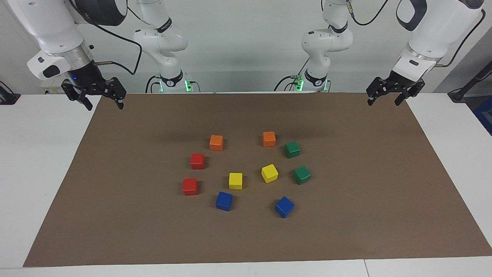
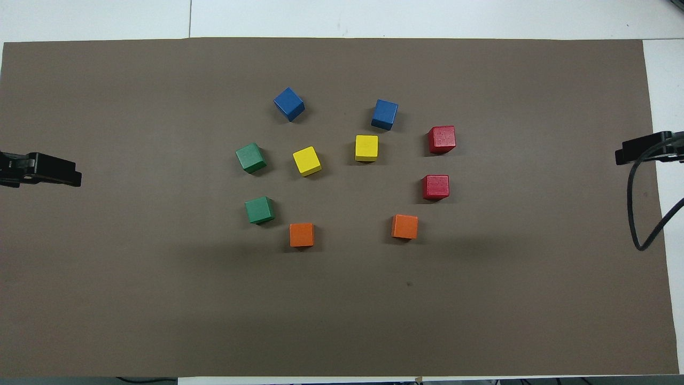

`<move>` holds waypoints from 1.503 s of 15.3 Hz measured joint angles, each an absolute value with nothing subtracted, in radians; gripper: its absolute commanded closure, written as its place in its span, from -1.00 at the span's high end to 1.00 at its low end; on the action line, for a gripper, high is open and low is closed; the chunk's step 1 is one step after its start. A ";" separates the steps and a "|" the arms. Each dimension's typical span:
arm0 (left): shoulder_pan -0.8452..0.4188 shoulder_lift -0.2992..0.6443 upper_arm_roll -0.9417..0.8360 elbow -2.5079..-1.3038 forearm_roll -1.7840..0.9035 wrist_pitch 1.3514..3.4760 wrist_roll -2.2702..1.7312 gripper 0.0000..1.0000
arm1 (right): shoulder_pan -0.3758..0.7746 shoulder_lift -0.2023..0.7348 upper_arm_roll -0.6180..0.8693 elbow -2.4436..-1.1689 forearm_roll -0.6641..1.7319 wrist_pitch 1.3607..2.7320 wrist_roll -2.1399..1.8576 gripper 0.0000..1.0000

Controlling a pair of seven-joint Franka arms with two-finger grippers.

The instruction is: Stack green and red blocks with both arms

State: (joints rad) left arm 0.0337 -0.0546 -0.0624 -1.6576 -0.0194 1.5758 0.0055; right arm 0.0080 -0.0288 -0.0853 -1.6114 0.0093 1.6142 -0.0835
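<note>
Waiting at the mat's sides, left gripper point(image 1: 388, 96) and right gripper point(image 1: 100, 99) hang with fingers apart, empty. Green blocks point(image 1: 292, 149) lie toward the left arm's end, red blocks point(image 1: 197, 161) toward the right's, all unstacked; next, each arm likely reaches its nearest block.

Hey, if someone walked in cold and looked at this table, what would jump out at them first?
Probably the loose ring of ten coloured cubes in the middle of the brown mat: two red blocks toward the right arm's end, two green blocks toward the left arm's end, with orange, yellow and blue pairs between. Nothing is stacked yet. Next, the two white arms: the right tool and left tool hang open over the mat's opposite sides.
</note>
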 measured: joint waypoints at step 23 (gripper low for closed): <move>-0.311 0.153 -0.109 -2.066 -0.021 2.192 -0.750 1.00 | 0.125 -0.059 -0.073 -1.687 0.009 1.561 0.017 1.00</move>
State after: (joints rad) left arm -0.3107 0.1529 -0.1093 -2.0659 -0.0205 2.1919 -0.7504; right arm 0.1248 -0.0592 -0.0726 -1.6871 0.0092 1.5614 0.0167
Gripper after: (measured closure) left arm 0.000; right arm 0.000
